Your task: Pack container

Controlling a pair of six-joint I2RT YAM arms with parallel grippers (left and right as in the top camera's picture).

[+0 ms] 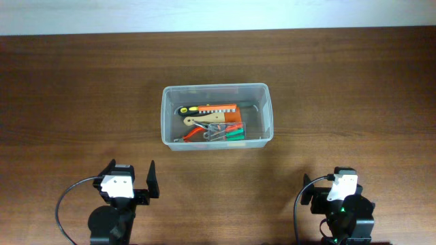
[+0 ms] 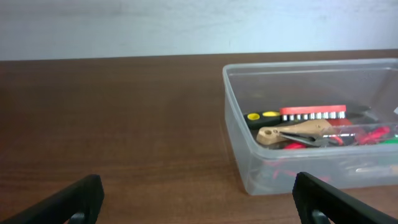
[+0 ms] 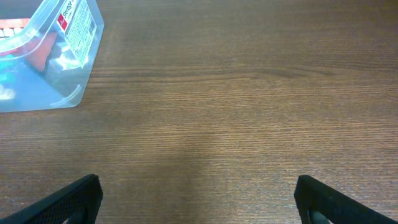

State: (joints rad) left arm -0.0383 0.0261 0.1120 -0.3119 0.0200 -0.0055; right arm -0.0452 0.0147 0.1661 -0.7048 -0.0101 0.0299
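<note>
The clear plastic container (image 1: 216,92) stands at the table's middle. It holds several hand tools: a yellow-and-black handled tool (image 1: 194,109), an orange bit holder (image 1: 219,107), a tan-handled paintbrush (image 1: 204,120) and red and green handled tools. In the left wrist view the container (image 2: 239,112) is ahead to the right, in the right wrist view its corner (image 3: 74,93) is at the top left. My left gripper (image 2: 196,199) is open and empty near the front left. My right gripper (image 3: 198,199) is open and empty near the front right.
The brown wooden table (image 1: 68,102) runs to a pale wall at the back. Both arm bases sit at the front edge with black cables beside them.
</note>
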